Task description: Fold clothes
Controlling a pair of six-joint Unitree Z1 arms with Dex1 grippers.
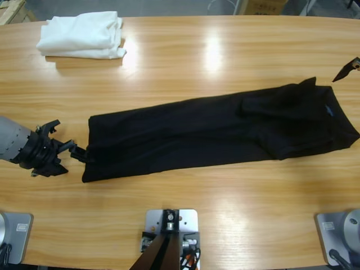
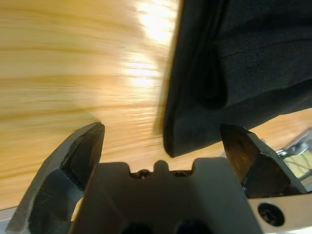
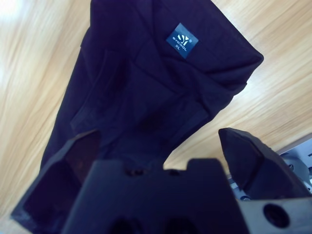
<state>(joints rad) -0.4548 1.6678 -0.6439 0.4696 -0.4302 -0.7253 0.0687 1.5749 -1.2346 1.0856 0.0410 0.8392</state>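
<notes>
The clothes are one black polo shirt [image 1: 214, 132], folded lengthwise into a long strip that runs across the table [image 1: 185, 56]. Its hem end lies at the left and its collar end at the right, where a small blue neck tag [image 1: 329, 111] shows. My left gripper [image 1: 77, 151] sits at the hem's left edge. It is open, and a hem corner [image 2: 195, 131] lies between its jaws, ungripped. My right gripper [image 3: 161, 136] hangs open above the collar end, close to the neck tag [image 3: 181, 40]. In the high view the right gripper [image 1: 347, 70] shows only as a black tip at the right edge.
A pile of folded white garments [image 1: 81, 35] lies at the table's far left corner. Bare wood shows behind and in front of the shirt. The collar end reaches almost to the right edge of the high view.
</notes>
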